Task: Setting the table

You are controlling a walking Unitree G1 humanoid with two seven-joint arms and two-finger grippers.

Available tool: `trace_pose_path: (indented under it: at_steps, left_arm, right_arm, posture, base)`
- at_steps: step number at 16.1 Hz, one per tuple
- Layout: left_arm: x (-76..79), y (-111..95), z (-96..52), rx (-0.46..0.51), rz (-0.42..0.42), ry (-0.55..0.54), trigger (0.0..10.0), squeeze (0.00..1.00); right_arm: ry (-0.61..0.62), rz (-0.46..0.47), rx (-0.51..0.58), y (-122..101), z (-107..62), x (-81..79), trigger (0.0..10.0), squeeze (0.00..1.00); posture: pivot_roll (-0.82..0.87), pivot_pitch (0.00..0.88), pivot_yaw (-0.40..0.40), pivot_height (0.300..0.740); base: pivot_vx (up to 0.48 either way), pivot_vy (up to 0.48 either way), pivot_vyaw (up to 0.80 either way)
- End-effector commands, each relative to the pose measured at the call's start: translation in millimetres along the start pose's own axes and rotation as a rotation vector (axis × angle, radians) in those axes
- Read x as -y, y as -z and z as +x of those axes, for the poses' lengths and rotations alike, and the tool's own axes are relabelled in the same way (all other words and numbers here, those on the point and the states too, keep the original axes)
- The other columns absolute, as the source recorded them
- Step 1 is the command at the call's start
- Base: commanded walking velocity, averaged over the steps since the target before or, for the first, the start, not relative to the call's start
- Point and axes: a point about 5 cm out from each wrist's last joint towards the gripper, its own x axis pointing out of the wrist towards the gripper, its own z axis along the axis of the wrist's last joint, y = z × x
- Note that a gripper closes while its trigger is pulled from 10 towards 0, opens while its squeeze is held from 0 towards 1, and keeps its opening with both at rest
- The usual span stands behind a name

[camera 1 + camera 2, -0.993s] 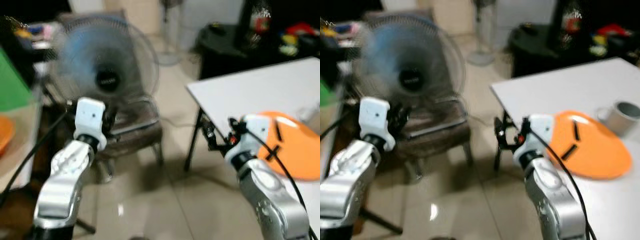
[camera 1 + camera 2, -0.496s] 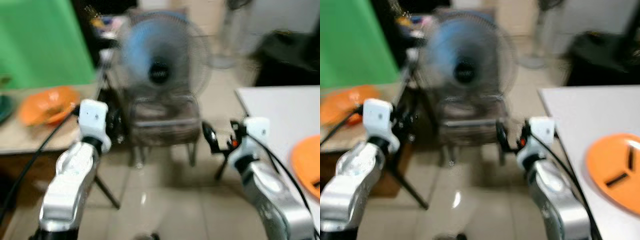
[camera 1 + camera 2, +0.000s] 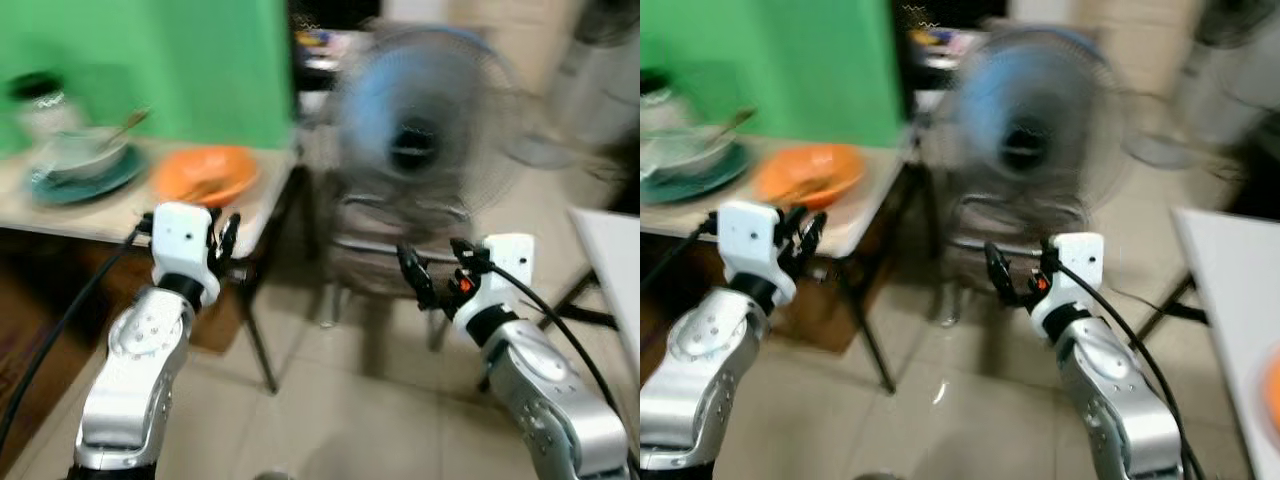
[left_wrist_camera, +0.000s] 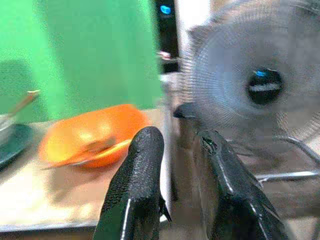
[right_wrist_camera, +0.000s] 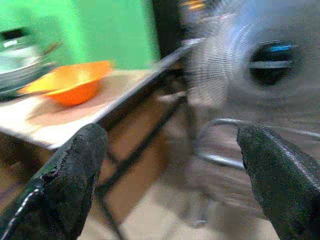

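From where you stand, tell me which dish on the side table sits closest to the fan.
The orange bowl, near the table's fan-side edge. The teal plate carrying a pale bowl with a spoon lies farther from the fan.

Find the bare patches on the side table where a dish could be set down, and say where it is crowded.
Side table: the near strip along its front edge, before the orange bowl, looks bare, as does the corner toward the fan. The far end is crowded by the teal plate with a spooned bowl. Blur hides small items.
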Motion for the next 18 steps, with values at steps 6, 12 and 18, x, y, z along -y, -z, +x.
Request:
trace_pose_path:
  at_steps: [6,12,18]
  left_arm:
    - [-3.0,0,-0.7,-0.008,-0.004,0.015,10.0,0.0]
    - [-3.4,-1,1.2,-0.005,-0.005,0.011,10.0,0.0]
    - [-3.4,-3,3.2,-0.002,0.014,0.024,10.0,0.0]
  right_arm:
    - [0.019,-0.045,-0.016,0,2.3,-2.0,10.0,1.0]
    - [0.054,-0.101,-0.027,1,6.6,5.6,10.0,1.0]
    - [0.053,-0.032,0.015,-5,11.1,2.9,10.0,0.93]
  posture:
    - [0.07,0.0,0.025,0.74]
    - [0.08,0.0,0.018,0.74]
    - [0.09,0.0,0.015,0.74]
  base:
    - [0.185,0.0,0.5]
    - [0.291,0.0,0.0]
    - [0.294,0.0,0.4]
